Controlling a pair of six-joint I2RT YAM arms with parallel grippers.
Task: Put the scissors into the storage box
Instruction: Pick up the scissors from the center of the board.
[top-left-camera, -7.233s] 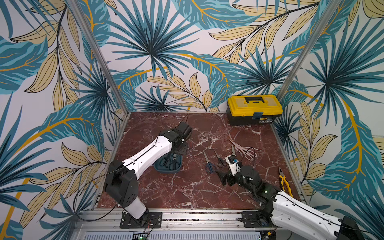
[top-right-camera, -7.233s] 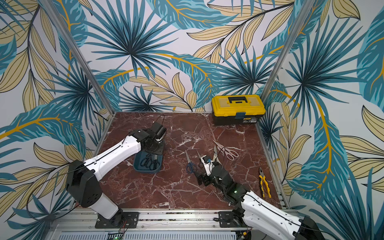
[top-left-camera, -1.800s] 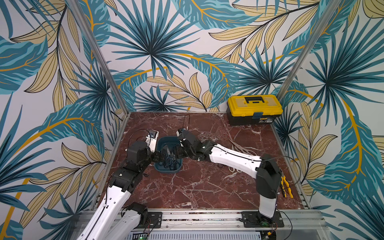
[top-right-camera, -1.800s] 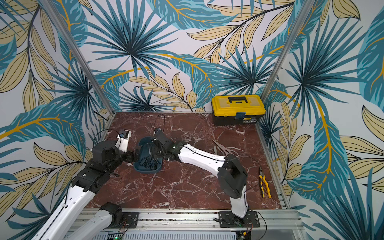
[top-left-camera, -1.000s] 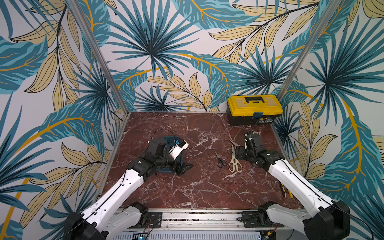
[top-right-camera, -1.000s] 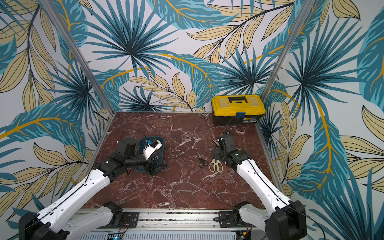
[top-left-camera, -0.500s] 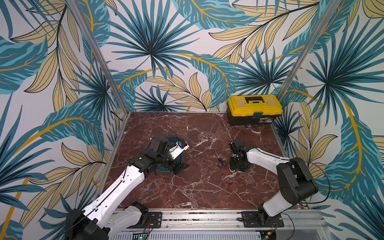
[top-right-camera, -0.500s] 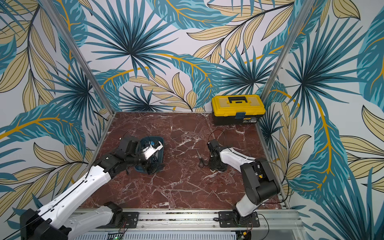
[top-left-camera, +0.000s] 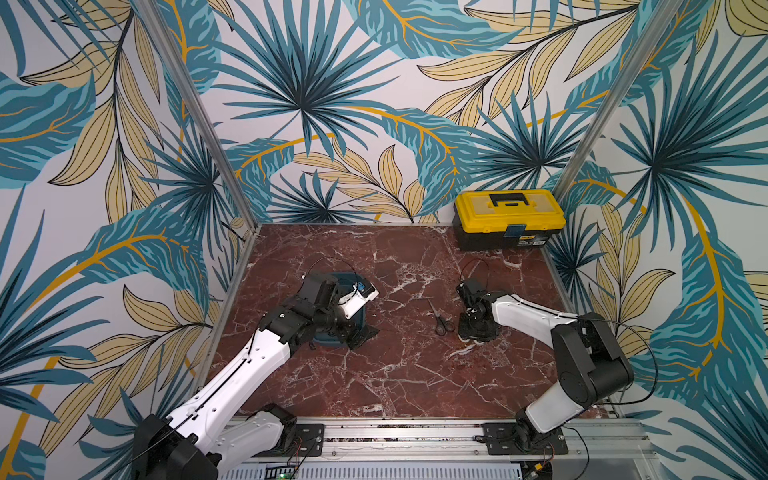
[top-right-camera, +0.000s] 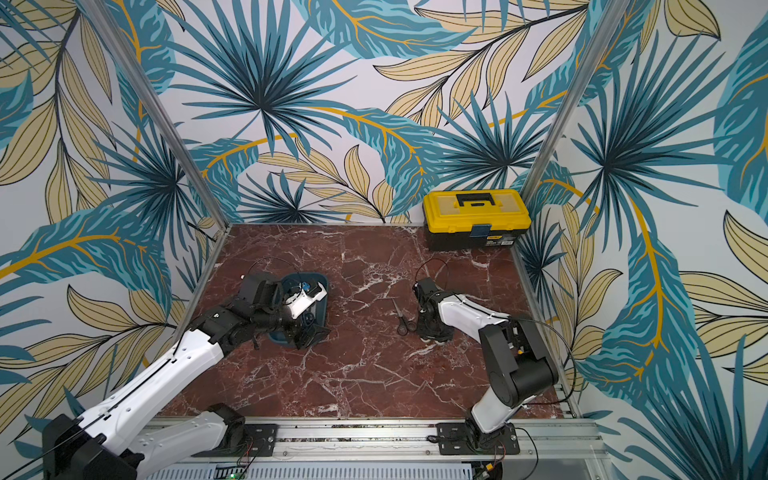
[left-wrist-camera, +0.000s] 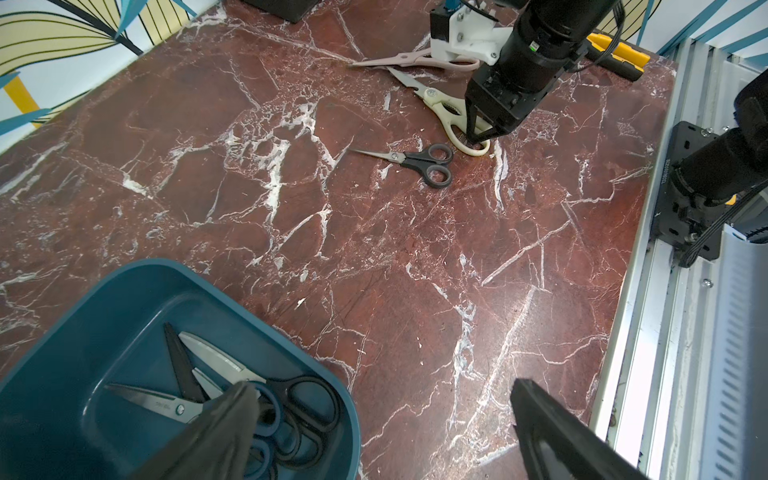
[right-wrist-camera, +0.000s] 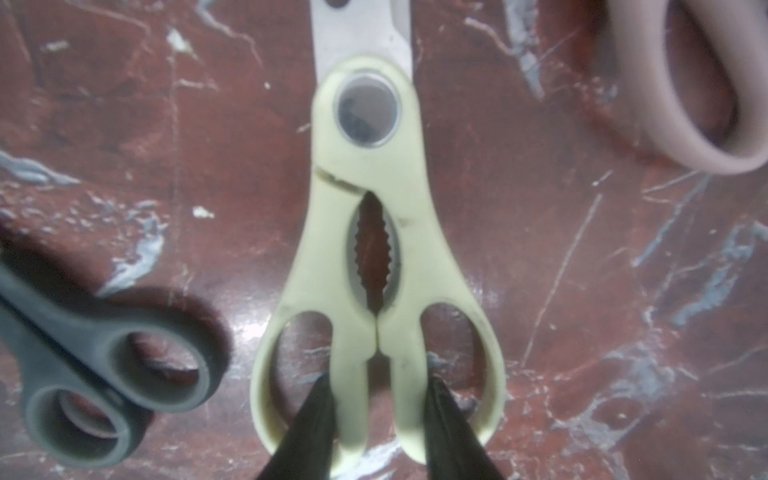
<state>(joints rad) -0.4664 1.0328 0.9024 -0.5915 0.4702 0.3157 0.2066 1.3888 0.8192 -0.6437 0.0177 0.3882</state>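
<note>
The dark teal storage box (left-wrist-camera: 257, 299) (top-left-camera: 347, 277) (top-right-camera: 323, 309) holds several scissors, with black handles (left-wrist-camera: 307, 399) and blue handles (left-wrist-camera: 270, 415). My left gripper (left-wrist-camera: 382, 386) (top-left-camera: 357, 328) hangs wide open over the box's near corner, holding nothing. On the marble lie small black scissors (left-wrist-camera: 419, 160) (top-left-camera: 441, 322) (top-right-camera: 404, 320), cream-white scissors (left-wrist-camera: 446, 110) (right-wrist-camera: 374, 174) and pale pink scissors (left-wrist-camera: 415, 62) (right-wrist-camera: 685, 104). My right gripper (right-wrist-camera: 379, 384) (left-wrist-camera: 478, 139) (top-left-camera: 478, 332) points straight down. Its fingers stand inside the cream pair's two loops and press the inner handle bars together. The pair rests on the table.
A yellow-lidded black toolbox (top-left-camera: 509, 208) (top-right-camera: 476, 214) stands at the back right corner. Yellow-handled pliers (left-wrist-camera: 615, 54) lie near the right wall behind the right arm. The metal rail (left-wrist-camera: 685, 332) runs along the table's front edge.
My right gripper has come down onto the cream-white scissors and its jaws have narrowed onto the handles. The left arm has stayed over the box, still open.
</note>
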